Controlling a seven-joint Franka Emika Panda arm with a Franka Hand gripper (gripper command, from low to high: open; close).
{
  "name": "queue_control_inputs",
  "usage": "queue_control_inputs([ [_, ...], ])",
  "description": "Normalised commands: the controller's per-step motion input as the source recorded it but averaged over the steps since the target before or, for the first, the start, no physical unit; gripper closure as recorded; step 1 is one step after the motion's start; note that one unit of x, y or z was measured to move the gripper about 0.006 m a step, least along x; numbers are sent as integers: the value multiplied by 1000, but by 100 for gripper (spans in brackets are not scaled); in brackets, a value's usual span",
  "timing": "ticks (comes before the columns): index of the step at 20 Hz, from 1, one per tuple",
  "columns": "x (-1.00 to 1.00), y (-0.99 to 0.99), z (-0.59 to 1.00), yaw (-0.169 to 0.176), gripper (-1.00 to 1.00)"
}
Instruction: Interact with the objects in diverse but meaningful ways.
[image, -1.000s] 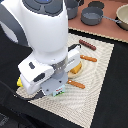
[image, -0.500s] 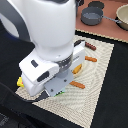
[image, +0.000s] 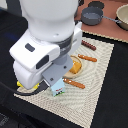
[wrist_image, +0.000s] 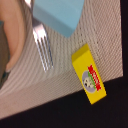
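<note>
A light-blue carton stands on the striped mat, just under the arm's grey hand. Beside it, at the mat's corner, lies a yellow packet, half hidden by the arm. The wrist view shows that yellow packet with its red-green mark, the carton and a metal fork on the mat. An orange bread loaf lies mid-mat and a dark sausage sits farther back. One of my fingers shows at the left edge of the wrist view.
Two orange-handled utensils lie on the mat near the loaf. Grey pots stand at the back on the wooden surface. A blurred tan shape fills one side of the wrist view. Black tabletop surrounds the mat.
The arm has risen over the mat's near corner, barely moving sideways. The carton, packet, loaf and sausage have stayed in place.
</note>
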Motion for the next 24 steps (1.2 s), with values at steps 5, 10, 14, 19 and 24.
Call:
queue_control_inputs([
  [5,-904,139,-458,114,-100],
  [10,-975,21,-642,101,-100],
  [14,-938,-23,-594,78,-100],
  [19,-688,-130,-355,51,-100],
  [24,-278,-196,-192,27,-100],
])
